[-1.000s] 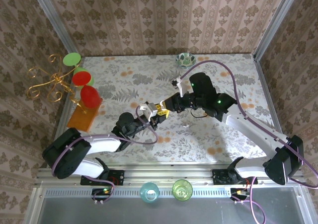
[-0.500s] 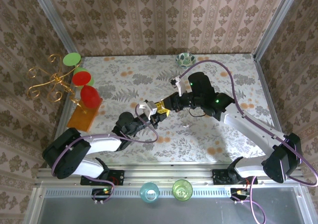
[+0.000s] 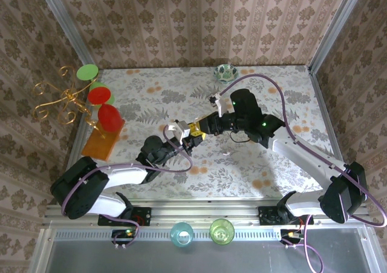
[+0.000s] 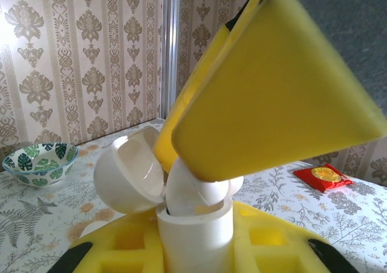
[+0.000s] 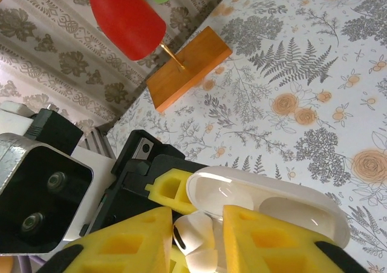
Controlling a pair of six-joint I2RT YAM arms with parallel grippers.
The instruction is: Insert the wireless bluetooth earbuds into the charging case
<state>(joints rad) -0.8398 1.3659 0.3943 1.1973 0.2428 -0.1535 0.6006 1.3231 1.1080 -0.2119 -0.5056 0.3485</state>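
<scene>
My left gripper is shut on the white charging case, holding it upright above the table with its lid swung open. A white earbud sits partway in the case mouth. My right gripper reaches in from the right. Its yellow foam fingers straddle the earbud, and a thin gap shows beside the right pad. A tiny white piece lies on the table, too small to identify.
A leaf-patterned bowl stands at the back edge. A gold stand with red and green discs on an orange wooden base occupies the left side. A red packet lies on the table. Two cups stand at the near rail.
The left gripper has shifted the case slightly up and left. The right gripper followed it, and its fingers have parted a little around the earbud.
</scene>
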